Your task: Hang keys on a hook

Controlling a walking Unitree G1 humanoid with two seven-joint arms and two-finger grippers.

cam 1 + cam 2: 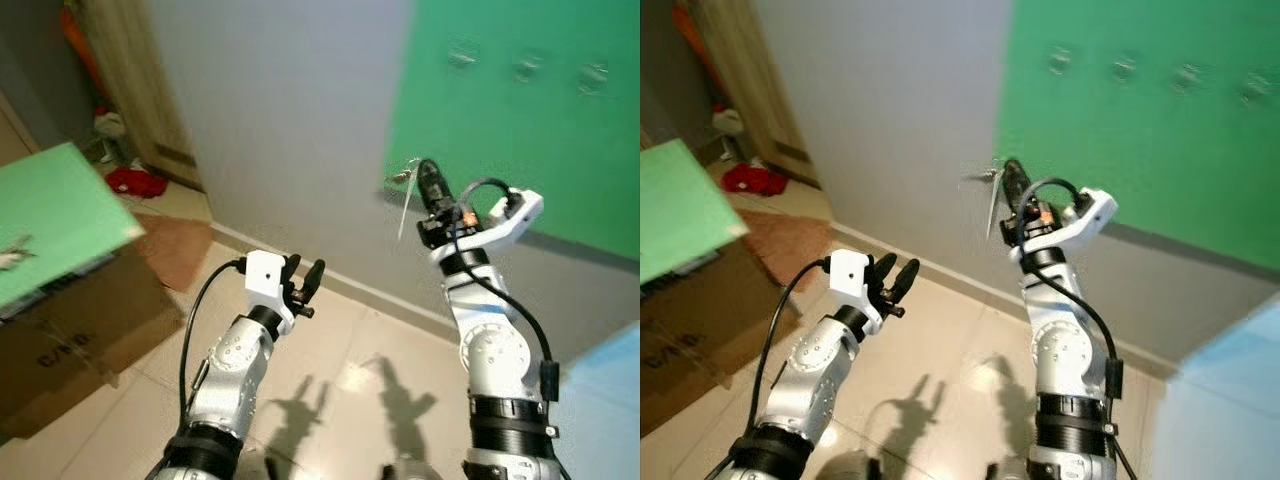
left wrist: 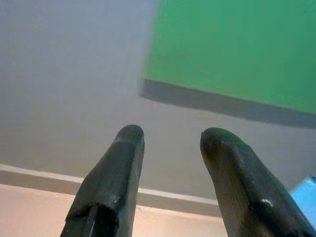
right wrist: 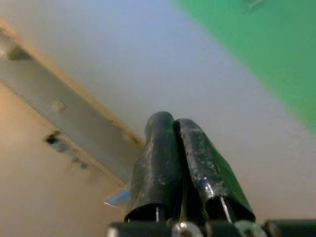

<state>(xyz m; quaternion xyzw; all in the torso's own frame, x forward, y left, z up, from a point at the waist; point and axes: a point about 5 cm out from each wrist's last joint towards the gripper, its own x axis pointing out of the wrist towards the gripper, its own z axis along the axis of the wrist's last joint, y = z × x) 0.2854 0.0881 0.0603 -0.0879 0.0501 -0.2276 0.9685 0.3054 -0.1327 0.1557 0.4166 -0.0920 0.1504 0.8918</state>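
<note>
The right gripper (image 1: 428,180) is pinched tight on the keys (image 1: 404,180), held up by the left edge of the green board (image 1: 520,120). The hooks (image 1: 527,68) sit higher on that board. The left gripper (image 1: 303,270) is low with its fingers apart, holding nothing; the cardboard box (image 1: 70,340) has writing too blurry to read.

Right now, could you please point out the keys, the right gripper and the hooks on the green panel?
keys (image 1: 405,180): left eye view, on the metal ring.
right gripper (image 1: 428,172): left eye view, at its fingertips.
hooks (image 1: 526,68): left eye view, on the middle hook.
</note>
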